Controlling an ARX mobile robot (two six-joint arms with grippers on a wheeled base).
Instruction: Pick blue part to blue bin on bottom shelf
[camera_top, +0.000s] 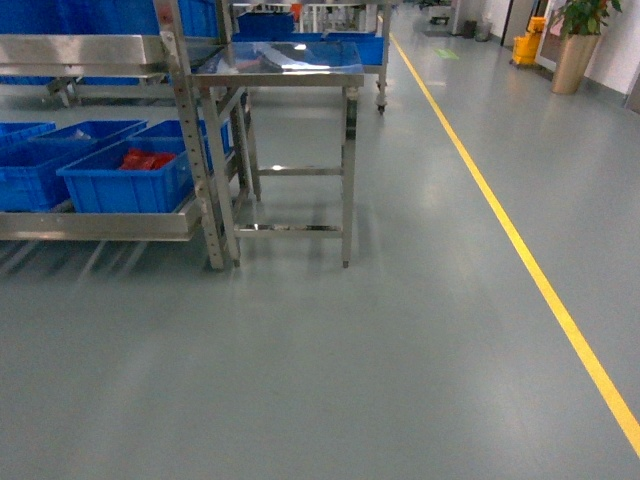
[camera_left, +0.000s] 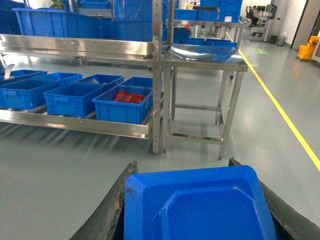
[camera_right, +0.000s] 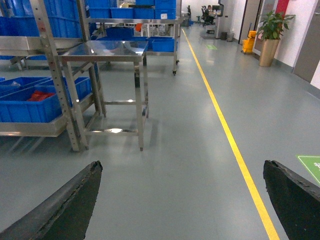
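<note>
Left gripper (camera_left: 197, 200) gripping the blue part (camera_left: 200, 205), dark fingers (camera_left: 107, 215) pressing its two sides, part filling the 6 o'clock edge of the left wrist view. Right gripper (camera_right: 182, 200) gaping wide, holding nothing, fingers (camera_right: 65, 210) sitting at 7 and 5 o'clock of its own view over bare grey floor (camera_right: 175, 165). Neither gripper showing in the head view.

Bottom shelf (camera_top: 95, 225) lying at 9 o'clock in the head view, carrying a row of blue bins. Nearest blue bin (camera_top: 125, 180), at the row's right end beside the perforated upright (camera_top: 200, 140), holding red pieces (camera_top: 145, 158). Steel table (camera_top: 285, 75) standing just right of the rack, toward 12 o'clock. Yellow floor line (camera_top: 520, 240) running from 1 o'clock down to 4 o'clock. Potted plant (camera_top: 580, 35) standing at 2 o'clock.
</note>
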